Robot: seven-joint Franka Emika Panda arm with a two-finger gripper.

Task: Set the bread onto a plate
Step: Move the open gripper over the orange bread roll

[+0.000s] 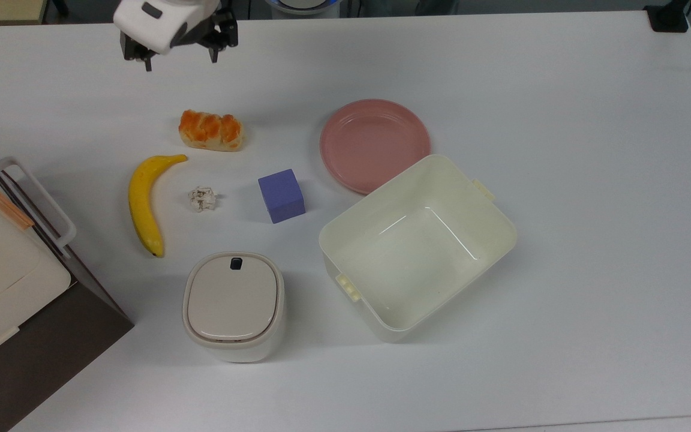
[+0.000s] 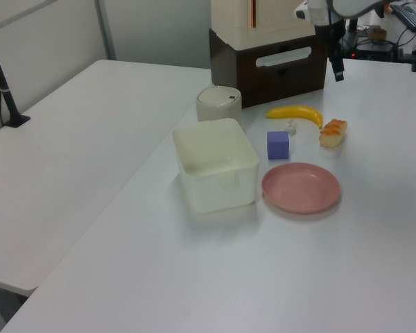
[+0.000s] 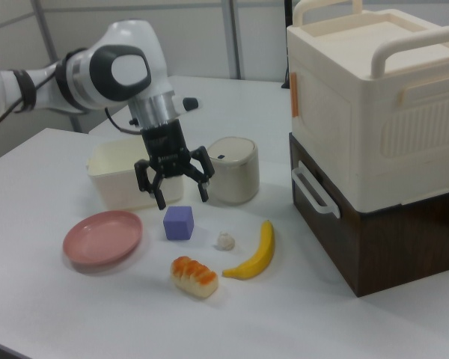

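i see the gripper (image 1: pixel 177 60) hanging above the table (image 1: pixel 561 120) with its two fingers spread wide and nothing between them. in the top view the bread (image 1: pixel 211 130) lies on the table below and slightly right of the gripper, well apart from it. in the right view the gripper (image 3: pixel 181 200) hovers over the purple block (image 3: pixel 179 222) and the bread (image 3: pixel 194 276) sits lower in the picture, nearer the camera. the bread's long axis runs nearly left to right in the top view, its right end tipped a little downward, orange top facing up. the banana (image 1: pixel 144 201) is near its lower left. the pink plate (image 1: pixel 374 144) is off to the top view's right of the bread, bare, its lower edge hidden behind the cream tub (image 1: pixel 417 246)
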